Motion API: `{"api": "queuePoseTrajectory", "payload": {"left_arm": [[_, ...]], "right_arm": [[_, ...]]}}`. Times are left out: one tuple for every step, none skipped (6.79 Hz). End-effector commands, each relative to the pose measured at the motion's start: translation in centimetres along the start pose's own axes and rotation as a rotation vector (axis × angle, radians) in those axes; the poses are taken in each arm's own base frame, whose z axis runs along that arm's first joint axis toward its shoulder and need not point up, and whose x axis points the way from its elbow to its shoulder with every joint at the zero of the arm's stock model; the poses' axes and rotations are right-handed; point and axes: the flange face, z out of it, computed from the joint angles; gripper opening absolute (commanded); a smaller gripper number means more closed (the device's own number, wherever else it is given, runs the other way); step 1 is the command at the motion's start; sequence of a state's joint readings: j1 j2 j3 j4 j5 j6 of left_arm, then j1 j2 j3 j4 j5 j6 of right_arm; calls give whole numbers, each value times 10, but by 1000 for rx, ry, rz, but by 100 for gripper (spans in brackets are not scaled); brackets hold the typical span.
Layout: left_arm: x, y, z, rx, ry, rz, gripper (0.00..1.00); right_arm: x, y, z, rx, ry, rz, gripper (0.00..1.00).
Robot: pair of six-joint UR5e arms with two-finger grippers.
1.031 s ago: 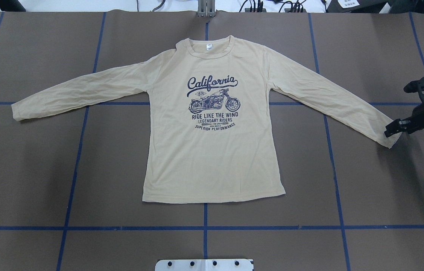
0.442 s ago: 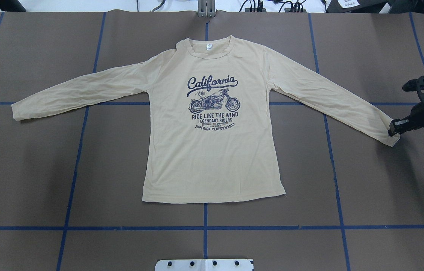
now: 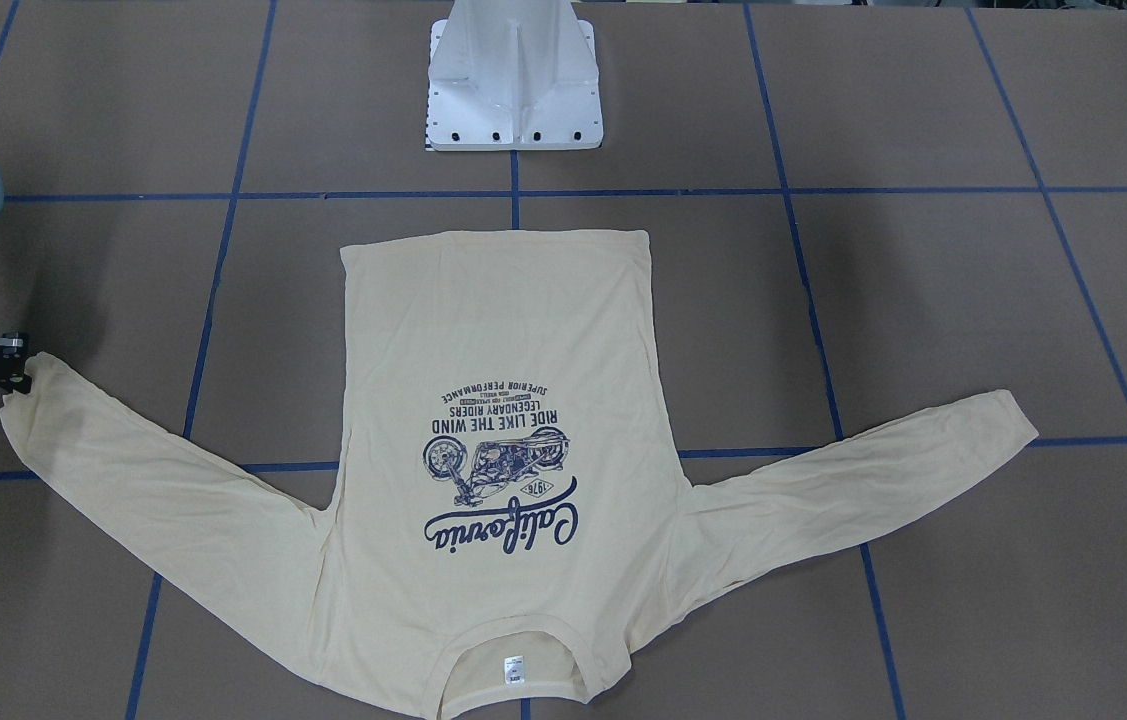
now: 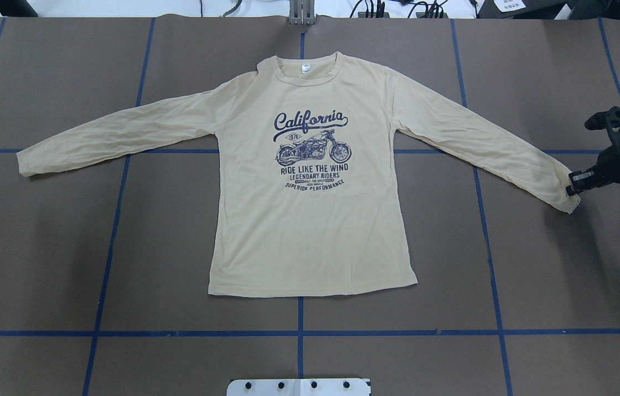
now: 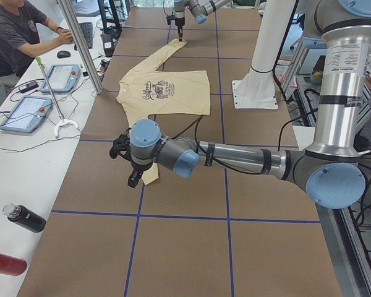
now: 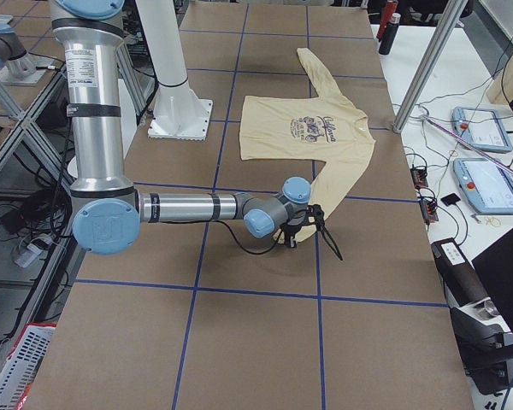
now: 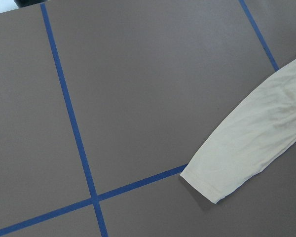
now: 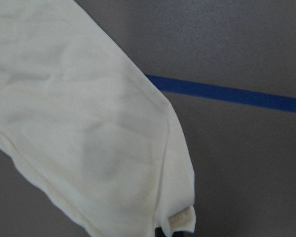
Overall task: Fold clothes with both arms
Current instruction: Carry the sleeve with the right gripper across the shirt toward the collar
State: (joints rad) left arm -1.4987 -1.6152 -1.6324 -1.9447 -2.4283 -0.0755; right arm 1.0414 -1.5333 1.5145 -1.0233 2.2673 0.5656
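Right end effector (image 4: 570,188), black and two-fingered, fingers narrow, pinching the right cuff of a pale cream-yellow long-sleeved knit T-shirt (image 4: 310,231) spread flat, print up, mid brown worktop (image 4: 67,247). Left end effector (image 5: 134,179) hangs over the left cuff; its opening cannot be told

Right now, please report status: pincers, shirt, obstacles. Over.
Right pincer at shirt cuff, gripping it. Left pincer short of other cuff, state unclear. Shirt flat, print up. No obstacle seen.
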Motion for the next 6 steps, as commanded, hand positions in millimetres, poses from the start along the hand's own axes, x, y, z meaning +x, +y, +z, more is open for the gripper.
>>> {"api": "queuePoseTrajectory", "payload": {"left_arm": [[1,-3,-1,2,0,1,100],[1,-5,-1,2,0,1,100],[1,-4,0,1,2,0,100],[0,-4,0,0,0,-1,100],[-1,-5,1,-2,0,-3,100],[-2,-4,2,-4,0,-6,100]], "right_arm": [[-28,-8,-22,37,-42,-21,0],[-61,-27,-45,64,-107,39,0],[-118,-67,-72,81,-193,87,0],[-162,-100,-88,99,-227,135,0],[-198,-128,-106,106,-239,155,0],[-236,-158,-126,116,-248,150,0]]}}
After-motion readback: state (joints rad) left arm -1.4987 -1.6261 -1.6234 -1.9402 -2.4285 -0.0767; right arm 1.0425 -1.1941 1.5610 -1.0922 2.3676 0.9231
